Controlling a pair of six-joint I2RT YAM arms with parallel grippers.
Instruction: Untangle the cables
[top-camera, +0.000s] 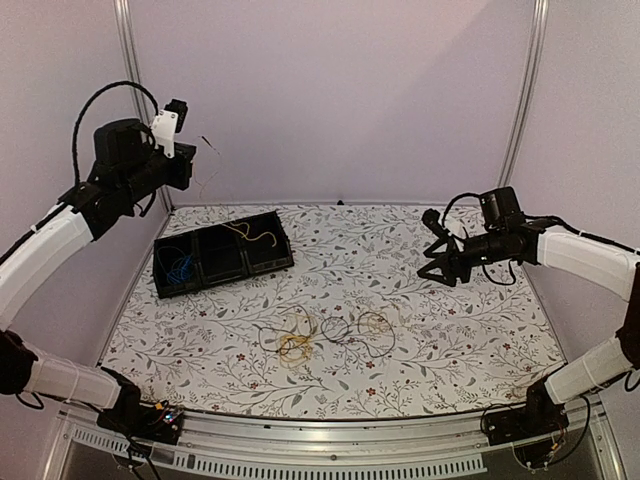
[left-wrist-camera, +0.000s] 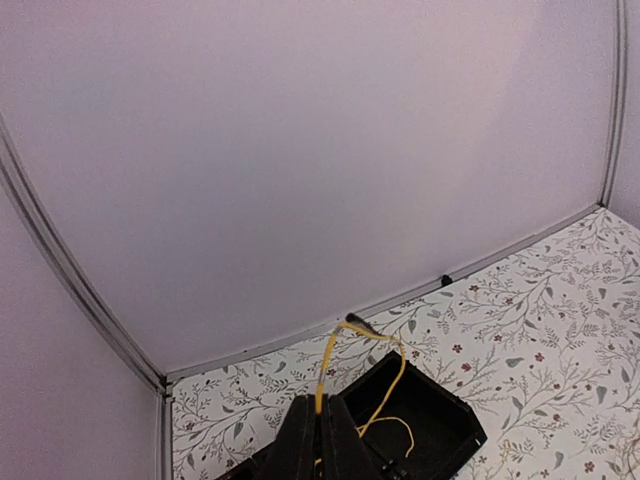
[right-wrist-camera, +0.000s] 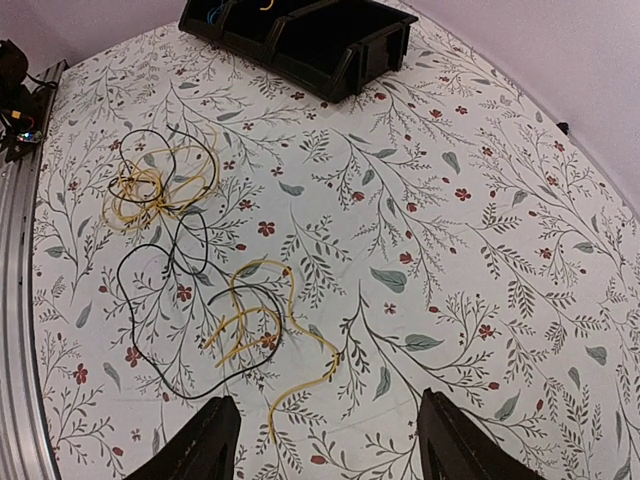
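My left gripper (top-camera: 190, 158) is raised high at the back left and shut on a yellow cable (left-wrist-camera: 330, 365). The cable arcs up to a dark tip and hangs down into the right compartment of a black tray (top-camera: 225, 278). A blue cable (top-camera: 178, 268) lies in the tray's left compartment. More cables lie tangled on the table in front: a yellow coil (top-camera: 295, 345), a dark loop (top-camera: 335, 328) and a yellow-and-dark loop (top-camera: 375, 325). My right gripper (top-camera: 440, 262) is open and empty, hovering above the table. Its wrist view shows the loose yellow cable (right-wrist-camera: 270, 320), a black cable (right-wrist-camera: 160, 300) and the yellow coil (right-wrist-camera: 150, 185).
The three-compartment tray (right-wrist-camera: 340, 75) stands at the back left of the floral table cloth (top-camera: 450, 340). Plain walls with metal posts enclose the back and sides. A metal rail (top-camera: 300, 450) runs along the near edge by the arm bases.
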